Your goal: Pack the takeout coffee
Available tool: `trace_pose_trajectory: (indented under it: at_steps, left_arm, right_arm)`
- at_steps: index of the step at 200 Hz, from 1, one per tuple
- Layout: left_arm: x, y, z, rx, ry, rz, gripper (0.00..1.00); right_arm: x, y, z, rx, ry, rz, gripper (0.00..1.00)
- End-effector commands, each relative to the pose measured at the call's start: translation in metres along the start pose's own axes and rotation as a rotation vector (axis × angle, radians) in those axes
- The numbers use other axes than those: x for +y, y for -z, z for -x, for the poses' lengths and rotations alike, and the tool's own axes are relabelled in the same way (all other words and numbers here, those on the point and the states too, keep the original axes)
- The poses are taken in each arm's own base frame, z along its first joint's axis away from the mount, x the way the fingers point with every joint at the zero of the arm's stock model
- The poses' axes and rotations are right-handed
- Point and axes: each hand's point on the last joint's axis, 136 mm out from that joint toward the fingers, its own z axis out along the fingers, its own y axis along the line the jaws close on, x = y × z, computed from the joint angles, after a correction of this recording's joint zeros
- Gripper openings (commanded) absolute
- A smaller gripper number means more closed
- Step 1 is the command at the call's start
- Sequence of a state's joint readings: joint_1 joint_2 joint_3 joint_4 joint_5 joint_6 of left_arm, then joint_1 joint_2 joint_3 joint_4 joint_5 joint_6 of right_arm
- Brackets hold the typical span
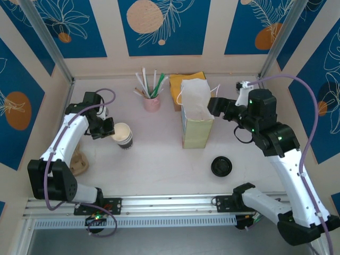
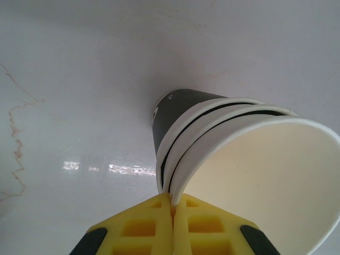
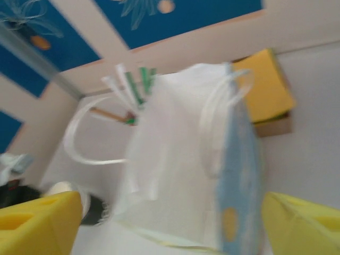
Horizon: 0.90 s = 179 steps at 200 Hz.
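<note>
Pale-yellow paper bag standing mid-table, right gripper beside it with fingers spread wide, stack of white paper cups left of the bag, dark-banded, cream inside, open-topped, rim pinched by left gripper, black lid lying apart near the front.

The cups are white with a dark band, the lid black, the bag pale yellow.
</note>
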<state>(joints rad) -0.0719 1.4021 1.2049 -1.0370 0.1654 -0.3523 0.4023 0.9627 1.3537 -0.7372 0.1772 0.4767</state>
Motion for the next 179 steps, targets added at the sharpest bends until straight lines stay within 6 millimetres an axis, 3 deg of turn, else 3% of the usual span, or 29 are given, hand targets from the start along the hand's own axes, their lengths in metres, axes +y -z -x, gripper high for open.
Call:
trace_pose_trajectory:
  at_steps: [1,24,39,60,85,128,179]
  left_arm:
    - [-0.002,0.004,0.001,0.016,-0.018,-0.02,0.06]
    - [-0.003,0.004,0.001,0.019,-0.023,-0.022,0.06]
    - [-0.003,0.004,0.001,0.02,-0.027,-0.022,0.07]
    - [-0.002,0.005,0.001,0.021,-0.033,-0.016,0.07]
    - [-0.004,0.005,0.001,0.025,-0.034,-0.024,0.07]
    - [-0.004,0.006,0.002,0.024,-0.039,-0.023,0.07]
    - [-0.004,0.008,0.0,0.023,-0.04,-0.027,0.07]
  right_arm:
    - [0.045,-0.005,-0.01,0.083,0.087,0.113,0.75]
    - [0.087,-0.024,-0.021,0.149,0.146,0.178,0.64]
    - [0.117,-0.034,-0.031,0.182,0.153,0.241,0.61]
    - [0.157,-0.053,-0.051,0.254,0.154,0.329,0.47]
    - [0.191,-0.076,-0.078,0.347,0.161,0.371,0.44]
    - [0.217,-0.117,-0.125,0.53,0.045,0.385,0.32]
    - [0.233,-0.161,-0.165,0.668,-0.039,0.403,0.3]
